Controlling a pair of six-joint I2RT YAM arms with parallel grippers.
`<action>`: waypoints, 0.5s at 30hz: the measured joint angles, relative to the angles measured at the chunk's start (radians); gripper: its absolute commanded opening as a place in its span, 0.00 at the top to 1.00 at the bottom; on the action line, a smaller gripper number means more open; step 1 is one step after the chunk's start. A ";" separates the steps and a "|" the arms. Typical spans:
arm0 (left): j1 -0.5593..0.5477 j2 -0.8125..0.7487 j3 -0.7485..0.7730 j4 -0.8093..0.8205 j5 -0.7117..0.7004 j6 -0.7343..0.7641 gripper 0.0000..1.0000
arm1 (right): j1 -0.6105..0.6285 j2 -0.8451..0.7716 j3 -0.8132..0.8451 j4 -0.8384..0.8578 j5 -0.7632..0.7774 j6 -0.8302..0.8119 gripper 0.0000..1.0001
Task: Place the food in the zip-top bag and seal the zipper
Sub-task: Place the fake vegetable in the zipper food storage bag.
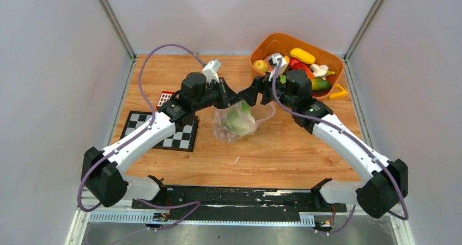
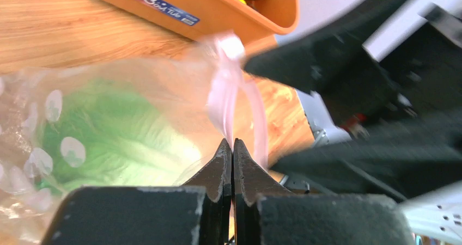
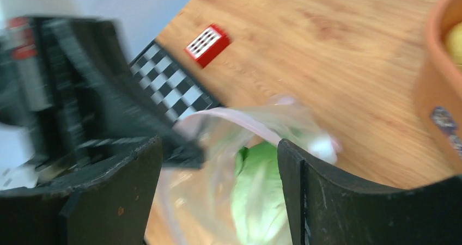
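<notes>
Zip-top bag [image 1: 220,129] mid-table, clear and dotted, with green cabbage [image 1: 238,121] inside. Left gripper [image 2: 232,147] clamped tight on pink zipper [image 2: 228,92] at bag's mouth. Right gripper [image 3: 219,147] just right of it, fingers spread apart over open mouth, gripping nothing. Other food [image 1: 302,55] in orange basket [image 1: 271,40], far right. Checkerboard [image 1: 182,139] and red block [image 3: 207,43] to left.
</notes>
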 measured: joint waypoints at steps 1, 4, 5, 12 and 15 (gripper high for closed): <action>0.001 0.002 -0.002 -0.012 -0.011 0.000 1.00 | 0.000 -0.014 0.010 -0.027 -0.035 -0.012 0.23; 0.002 0.011 -0.008 -0.015 -0.037 0.000 1.00 | 0.014 -0.045 0.044 -0.120 -0.121 -0.043 0.25; 0.002 0.011 -0.010 -0.014 -0.042 0.000 1.00 | 0.022 -0.056 0.051 -0.149 -0.134 -0.053 0.25; 0.004 0.011 -0.022 -0.006 -0.061 0.002 1.00 | 0.023 -0.201 -0.029 -0.240 0.092 -0.058 0.23; 0.004 0.011 -0.026 -0.004 -0.064 0.002 1.00 | 0.018 -0.212 -0.076 -0.259 0.178 -0.034 0.23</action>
